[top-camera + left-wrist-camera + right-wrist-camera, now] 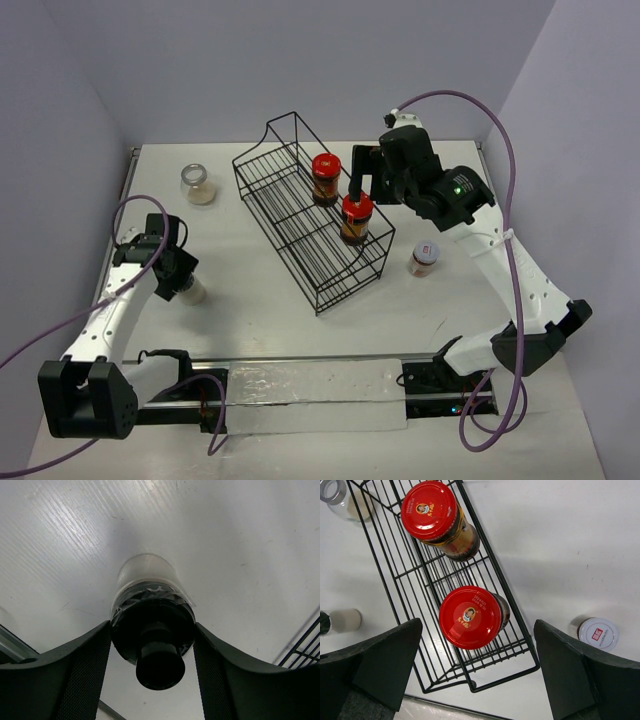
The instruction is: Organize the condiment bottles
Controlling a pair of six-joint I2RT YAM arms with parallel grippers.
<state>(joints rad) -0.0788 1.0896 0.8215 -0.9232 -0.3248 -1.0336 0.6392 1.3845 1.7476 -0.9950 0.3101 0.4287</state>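
Left gripper: both fingers pressed to the sides of the black cap of the black-capped jar, so closed on it at the cap. The jar stands upright on the table, near the left edge and well apart from the wire rack; no sign of lift in the wrist view, where the base reads as resting on the surface. Right gripper: spread wide, hanging over the near red-lidded jar, fingers clear of it on either side, nothing held. That jar and the far red-lidded jar stand upright on one shelf of the rack, one behind the other; which tier I cannot tell for certain. White-lidded jar sits on the table just beside the rack's right end. Clear jar with pale contents is on the table near the rack's far left corner. Judgement: two of five are racked, and the step in hand is the pick of the black-capped jar by the left arm. Next move calls for a straight lift with the grip kept firm on the narrow cap, a carry rightward over the rack's wire edge, and placement on a free stretch of shelf away from the right arm.
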